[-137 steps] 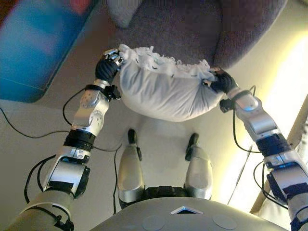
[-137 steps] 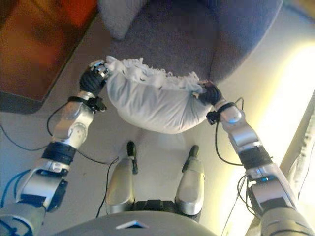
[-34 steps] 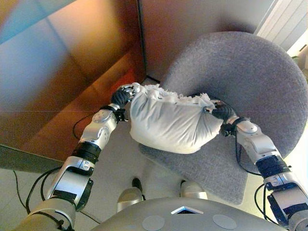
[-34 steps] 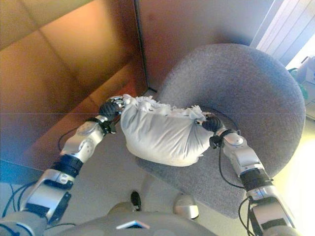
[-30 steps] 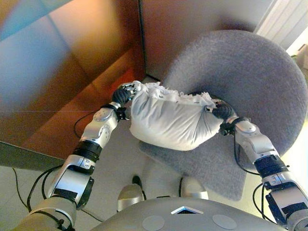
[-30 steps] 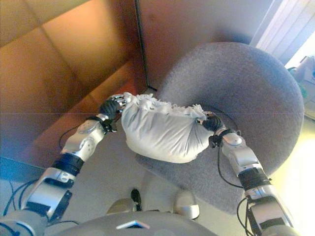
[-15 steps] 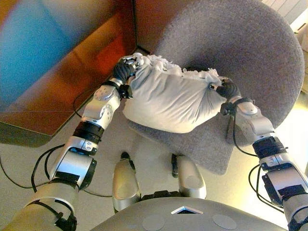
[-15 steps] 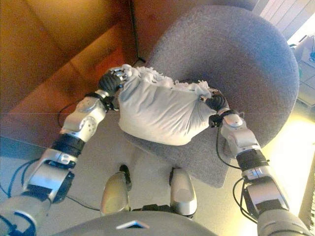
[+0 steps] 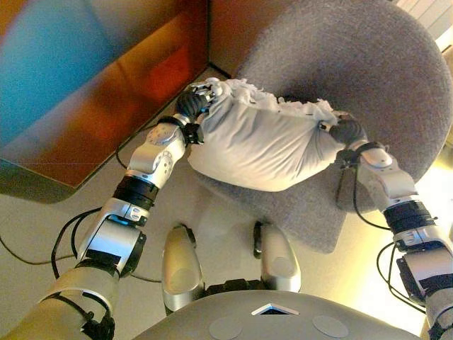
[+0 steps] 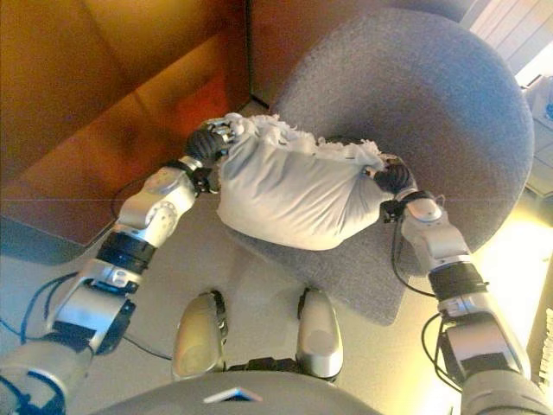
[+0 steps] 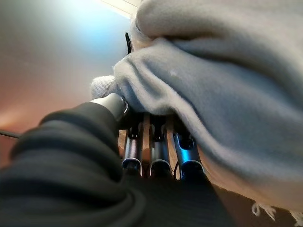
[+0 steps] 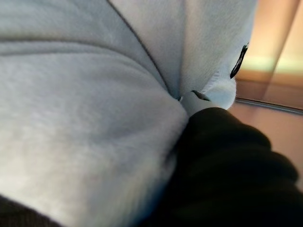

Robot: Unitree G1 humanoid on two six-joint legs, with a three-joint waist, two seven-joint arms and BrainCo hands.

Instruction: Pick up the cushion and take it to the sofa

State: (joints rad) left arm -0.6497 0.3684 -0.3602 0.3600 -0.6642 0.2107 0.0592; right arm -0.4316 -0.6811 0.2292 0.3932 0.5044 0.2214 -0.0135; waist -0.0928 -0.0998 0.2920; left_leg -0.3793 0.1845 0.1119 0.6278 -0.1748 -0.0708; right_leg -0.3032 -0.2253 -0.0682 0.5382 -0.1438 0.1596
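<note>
White fringed cushion [image 9: 262, 145] hangs over the grey sofa [image 9: 382, 64] seat, pinched by left hand [image 9: 192, 103] and right hand [image 9: 347, 132].

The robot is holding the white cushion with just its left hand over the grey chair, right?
Not quite. Both hands hold it: the left hand grips one end of the white cushion and the right hand grips the other, over the grey chair. The left eye view shows this.
</note>
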